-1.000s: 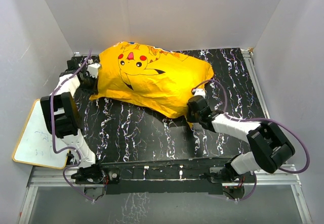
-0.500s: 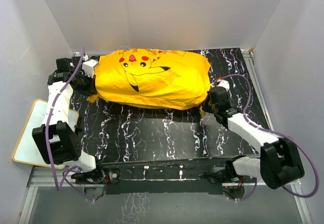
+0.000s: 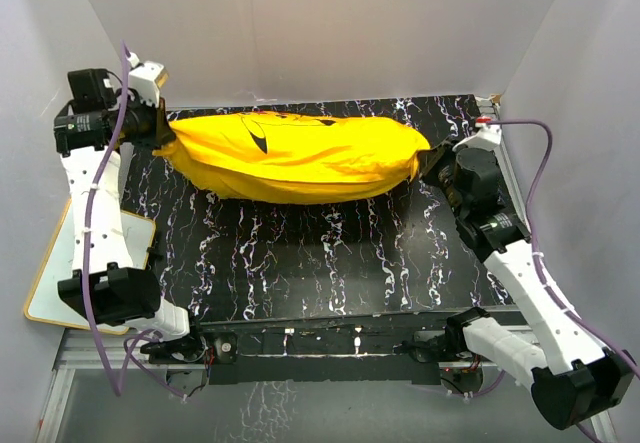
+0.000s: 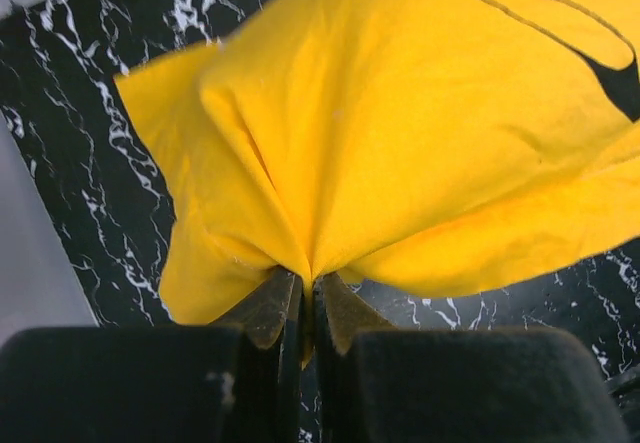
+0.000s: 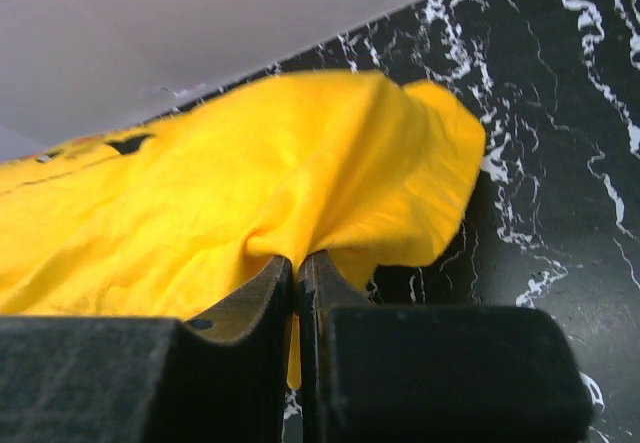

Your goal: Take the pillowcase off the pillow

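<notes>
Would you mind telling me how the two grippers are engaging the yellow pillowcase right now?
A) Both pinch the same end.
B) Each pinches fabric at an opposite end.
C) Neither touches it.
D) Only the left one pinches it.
B: each wrist view shows yellow fabric pinched between shut jaws, the left gripper at the left end of the pillowcase and the right gripper at its right end.

— Where do we start?
— With the pillowcase point(image 3: 300, 155). We see the table point(image 3: 320, 253) under it, running on nearer to us.
— And at its ends?
— The left gripper point(image 4: 305, 285) pinches its left end and the right gripper point(image 5: 297, 263) its right end. The whiteboard point(image 3: 75, 273) lies nearer than the pillowcase, beyond its left end.
</notes>
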### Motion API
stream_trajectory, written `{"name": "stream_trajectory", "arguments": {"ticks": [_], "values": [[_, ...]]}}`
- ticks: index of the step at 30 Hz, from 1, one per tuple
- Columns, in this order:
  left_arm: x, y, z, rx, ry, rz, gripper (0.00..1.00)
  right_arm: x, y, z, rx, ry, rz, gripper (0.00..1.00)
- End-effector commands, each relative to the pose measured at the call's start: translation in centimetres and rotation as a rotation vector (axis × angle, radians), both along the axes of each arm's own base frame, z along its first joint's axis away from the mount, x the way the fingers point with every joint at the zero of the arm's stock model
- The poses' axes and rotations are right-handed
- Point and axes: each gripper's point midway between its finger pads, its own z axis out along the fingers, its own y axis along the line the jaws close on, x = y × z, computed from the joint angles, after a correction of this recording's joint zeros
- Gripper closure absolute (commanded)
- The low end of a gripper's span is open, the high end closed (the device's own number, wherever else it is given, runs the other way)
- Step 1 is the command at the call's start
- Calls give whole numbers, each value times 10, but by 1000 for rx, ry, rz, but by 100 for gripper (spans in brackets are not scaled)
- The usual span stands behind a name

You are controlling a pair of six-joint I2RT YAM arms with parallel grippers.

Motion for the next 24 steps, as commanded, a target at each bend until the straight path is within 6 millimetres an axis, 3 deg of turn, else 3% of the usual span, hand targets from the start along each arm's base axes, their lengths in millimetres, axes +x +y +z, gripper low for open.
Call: {"name": "stream_trajectory", "arguments": {"ticks": [1,10,12,14,15,17,21,24], "values": [[-25,-18,71,-54,-130,-9,100,-11,-5,88,45,-183,-7,92],[-37,-37,175,-141,-353,-22,100,-27,13,176,145,-292,104,92],[-32,-35,188,-153,-384,-3,100,-22,15,184,157,-272,103,92],[-19,-29,183,-161,-370,39,100,-13,14,184,163,-240,76,92],[-8,-27,172,-153,-338,66,100,-5,15,180,155,-215,62,92],[16,-27,135,-87,-246,112,100,18,20,150,120,-115,49,92],[71,-23,55,17,-104,177,100,72,40,58,97,133,73,91],[121,-17,25,72,-98,223,100,112,34,3,113,244,50,83]]}}
